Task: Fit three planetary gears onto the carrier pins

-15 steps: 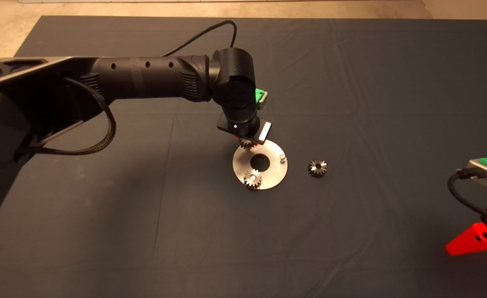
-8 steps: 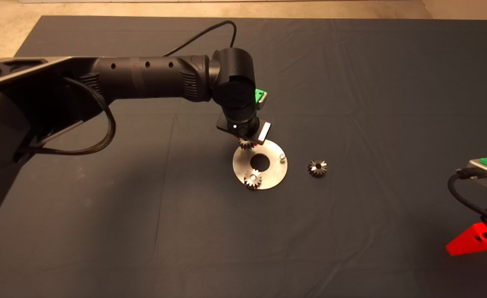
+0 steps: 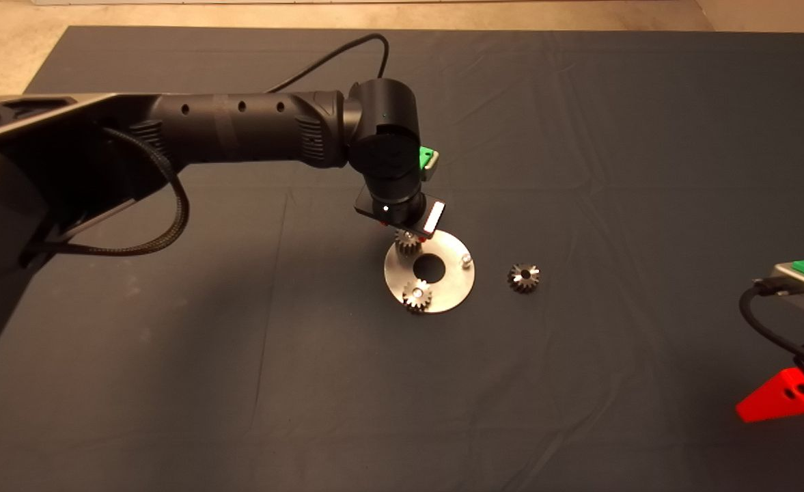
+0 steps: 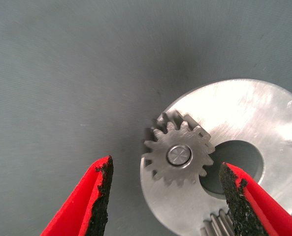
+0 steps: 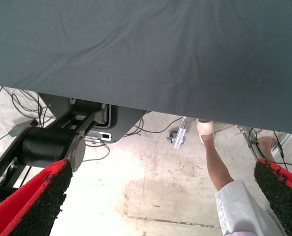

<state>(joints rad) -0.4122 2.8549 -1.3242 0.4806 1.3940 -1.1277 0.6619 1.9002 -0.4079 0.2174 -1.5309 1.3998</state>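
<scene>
The shiny round disc (image 3: 442, 287) lies mid-mat with its carrier pins. One planetary gear (image 3: 407, 241) (image 4: 178, 155) sits on the pin nearest the left arm, the pin top showing in its centre. A second gear (image 3: 417, 296) sits on the near pin. The pin (image 3: 466, 259) on the disc's right side is bare. The darker third gear (image 3: 524, 277) lies on the mat to the right of the disc. My left gripper (image 3: 410, 232) (image 4: 168, 196) hovers open just above the first gear, its fingers wide on either side and touching nothing. My right gripper (image 3: 787, 400) waits open at the lower right edge.
The dark mat (image 3: 579, 137) surrounds the disc, with open cloth on all sides. In the right wrist view the mat's edge, cables, a black stand (image 5: 52, 147) and a person's leg (image 5: 217, 167) show on the floor beyond.
My left gripper has opened wider, uncovering the gear that now rests free on its pin. Nothing else has moved.
</scene>
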